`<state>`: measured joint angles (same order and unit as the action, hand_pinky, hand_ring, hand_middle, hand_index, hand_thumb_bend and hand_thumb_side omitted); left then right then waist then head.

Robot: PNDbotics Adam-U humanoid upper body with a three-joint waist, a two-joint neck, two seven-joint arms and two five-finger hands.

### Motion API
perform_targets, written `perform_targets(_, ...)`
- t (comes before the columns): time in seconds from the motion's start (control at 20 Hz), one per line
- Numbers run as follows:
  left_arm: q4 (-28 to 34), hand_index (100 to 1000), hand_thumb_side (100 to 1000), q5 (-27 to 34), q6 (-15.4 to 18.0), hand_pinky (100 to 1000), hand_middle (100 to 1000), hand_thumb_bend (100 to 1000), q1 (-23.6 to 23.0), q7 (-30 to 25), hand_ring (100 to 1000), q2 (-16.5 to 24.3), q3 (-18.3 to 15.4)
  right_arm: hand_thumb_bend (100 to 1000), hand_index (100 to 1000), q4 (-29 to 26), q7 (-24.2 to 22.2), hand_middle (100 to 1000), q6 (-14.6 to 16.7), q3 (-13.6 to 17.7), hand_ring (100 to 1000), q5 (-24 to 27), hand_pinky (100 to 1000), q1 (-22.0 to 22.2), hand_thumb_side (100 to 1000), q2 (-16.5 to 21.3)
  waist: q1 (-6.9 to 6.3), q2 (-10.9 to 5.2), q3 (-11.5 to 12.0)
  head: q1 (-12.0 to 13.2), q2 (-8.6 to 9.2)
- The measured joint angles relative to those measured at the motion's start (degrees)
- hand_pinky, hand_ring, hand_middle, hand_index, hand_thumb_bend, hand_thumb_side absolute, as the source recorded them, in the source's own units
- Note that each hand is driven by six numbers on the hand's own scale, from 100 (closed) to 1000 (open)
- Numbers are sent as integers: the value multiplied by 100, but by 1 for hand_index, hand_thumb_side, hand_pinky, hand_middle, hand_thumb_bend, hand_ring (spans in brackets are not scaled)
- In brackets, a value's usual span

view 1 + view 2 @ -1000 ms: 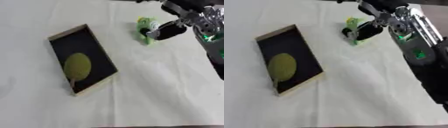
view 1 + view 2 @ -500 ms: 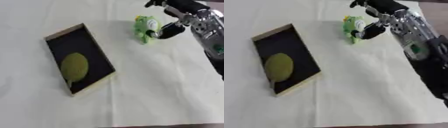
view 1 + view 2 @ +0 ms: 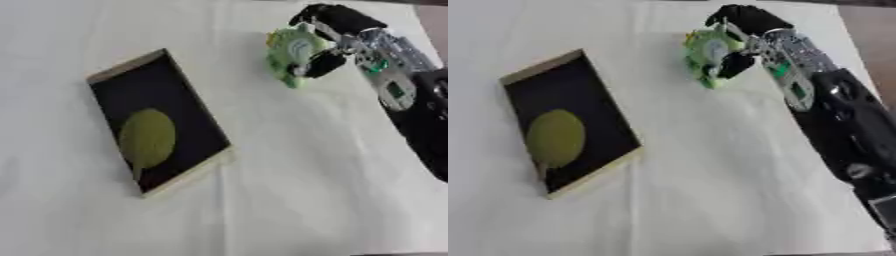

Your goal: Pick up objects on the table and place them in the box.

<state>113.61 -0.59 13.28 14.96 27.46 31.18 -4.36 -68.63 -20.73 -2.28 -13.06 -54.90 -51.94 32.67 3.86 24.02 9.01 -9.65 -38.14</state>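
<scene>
White cloth covers the desk point(image 3: 289, 200), creased in a few soft folds and lying askew in both eye views.

On the left half sits the box point(image 3: 156, 120), a shallow rectangular tray with a pale, wood-coloured rim and a black inside, turned at an angle so that one short end points toward the far left. One thing lies in it: a flat, olive-green leaf-shaped object point(image 3: 146, 139), oval, with a thin stem trailing toward the near end of the box. It rests in the nearer half, and the black floor around it is bare. No label or writing can be made out on the box or on the leaf shape.

Toward the far right, well apart from the box, is a green toy point(image 3: 705, 55), light green with a paler round face turned toward the camera. Whether it rests on the cloth or is just off it cannot be told. Any marks on it are too blurred to read.

From the right side the black and silver arm point(image 3: 837, 120) reaches in, and the right hand point(image 3: 325, 31) is at the toy, dark fingers point(image 3: 745, 17) curled over its top and far side, thumb point(image 3: 316, 66) pressed against its near side, so the toy is pinched between them.
</scene>
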Motion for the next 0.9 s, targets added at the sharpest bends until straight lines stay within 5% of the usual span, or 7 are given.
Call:
perform_targets(0.3,0,849,683,6,4,725,827,506,19,-4,809,-1,1,471,876,340,-103,818,144,67,856,-215,903,-157,325,-91,14,8,20,-11,1)
perform_targets(0.55,0,848,683,8,16,725,828,503,24,-16,809,-2,5,400,811,410,-106,652,189,94,770,-246,864,-206,225,-160,14,8,25,-23,1)
perform_targets(0.9,0,849,683,8,23,726,829,505,23,-26,810,-2,5,337,825,160,64,663,-32,103,776,92,867,-96,247,-162,8,6,21,-22,0)
